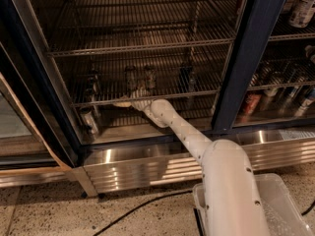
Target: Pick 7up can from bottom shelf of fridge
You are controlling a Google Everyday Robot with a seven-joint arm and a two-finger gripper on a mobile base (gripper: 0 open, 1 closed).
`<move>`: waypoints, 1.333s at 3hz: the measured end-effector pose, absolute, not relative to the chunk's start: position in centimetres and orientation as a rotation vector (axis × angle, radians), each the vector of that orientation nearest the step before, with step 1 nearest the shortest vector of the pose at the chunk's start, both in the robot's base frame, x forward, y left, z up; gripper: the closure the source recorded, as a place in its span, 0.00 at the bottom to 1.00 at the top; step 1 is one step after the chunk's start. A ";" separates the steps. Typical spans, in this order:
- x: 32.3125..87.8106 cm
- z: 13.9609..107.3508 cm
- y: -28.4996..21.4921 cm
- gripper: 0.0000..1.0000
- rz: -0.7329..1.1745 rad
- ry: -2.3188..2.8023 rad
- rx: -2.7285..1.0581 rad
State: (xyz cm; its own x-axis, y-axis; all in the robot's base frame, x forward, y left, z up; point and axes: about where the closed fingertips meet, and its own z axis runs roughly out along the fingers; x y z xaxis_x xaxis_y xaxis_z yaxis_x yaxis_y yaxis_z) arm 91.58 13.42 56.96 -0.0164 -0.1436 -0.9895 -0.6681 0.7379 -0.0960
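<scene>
The fridge (246, 58) stands open with its wire racks in view. The 7up can (89, 120), silvery-grey with a shiny top, stands upright at the left end of the bottom shelf (197, 115). My white arm reaches in from the lower right, under the front rail of the rack above. My gripper (123, 102) sits right of the can and a little higher, at the level of that rail, and apart from the can. Nothing shows in its grasp.
Beneath the rack above (162, 94) stand several dark cans and bottles (131, 75). More cans (252, 103) fill the right-hand section behind the navy post. A ribbed steel base (147, 163) runs below, and a black cable (142, 205) lies on the floor.
</scene>
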 end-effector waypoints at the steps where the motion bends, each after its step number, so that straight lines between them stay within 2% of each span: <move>1: 93.1 56.7 13.4 0.00 0.427 1.567 -0.654; 4: 94.1 54.9 12.3 0.00 0.375 1.619 -0.609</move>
